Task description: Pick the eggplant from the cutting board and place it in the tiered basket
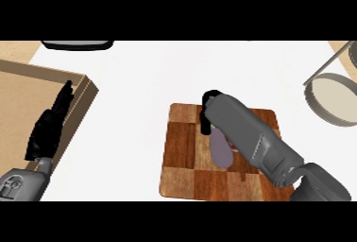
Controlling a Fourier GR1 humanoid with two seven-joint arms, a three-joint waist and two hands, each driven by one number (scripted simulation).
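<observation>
A purple eggplant (222, 150) lies lengthwise on the wooden cutting board (182, 156) in the middle of the counter. My right forearm reaches across the board and covers part of the eggplant. Only a black strip of my right hand (206, 113) shows past the wrist, at the eggplant's far end. The tiered basket (333, 100), a round pale tray with a grey rim and slanted metal rods, stands at the right edge. My left hand (47, 127) rests open at the far left, fingers pointing up.
An open cardboard box (78, 97) sits at the left, under my left hand. A dark round object (77, 45) shows at the top left edge. White counter lies between the board and the basket.
</observation>
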